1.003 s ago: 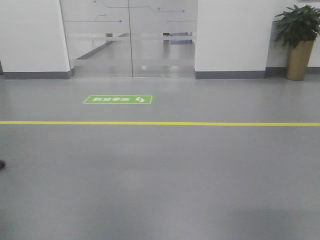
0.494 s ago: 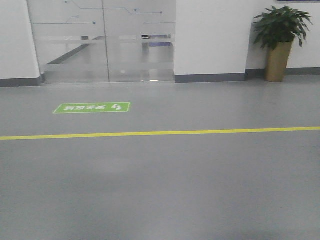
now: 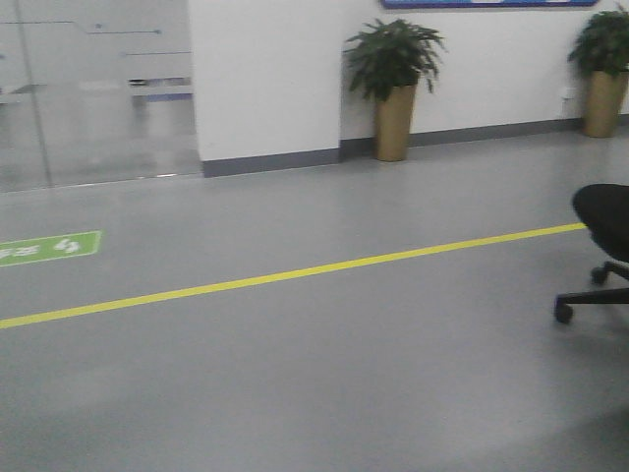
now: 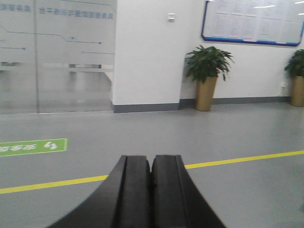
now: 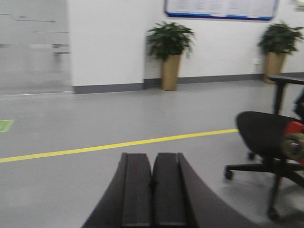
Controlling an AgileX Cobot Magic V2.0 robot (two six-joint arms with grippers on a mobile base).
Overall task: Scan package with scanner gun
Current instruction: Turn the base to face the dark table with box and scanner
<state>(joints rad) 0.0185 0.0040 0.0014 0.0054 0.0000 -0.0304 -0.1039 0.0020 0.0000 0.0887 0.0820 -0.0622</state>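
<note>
Neither the package nor the scanner gun shows in any view. In the left wrist view my left gripper (image 4: 151, 159) is shut, its two black fingers pressed together with nothing between them, pointing out over the grey floor. My right gripper (image 5: 153, 156) is shut in the same way and holds nothing. Neither gripper appears in the front view.
A black office chair (image 3: 601, 246) on castors stands on the right, also the black office chair (image 5: 266, 140) in the right wrist view. A yellow floor line (image 3: 285, 275) crosses the grey floor. Potted plants (image 3: 393, 84) stand against the white wall. Glass doors (image 3: 88, 88) are at the left, with a green floor sign (image 3: 44, 248) before them.
The front view has swung to the right: the glass doors and green sign slid left, the plant moved toward the middle, and a black chair came into view on the right.
</note>
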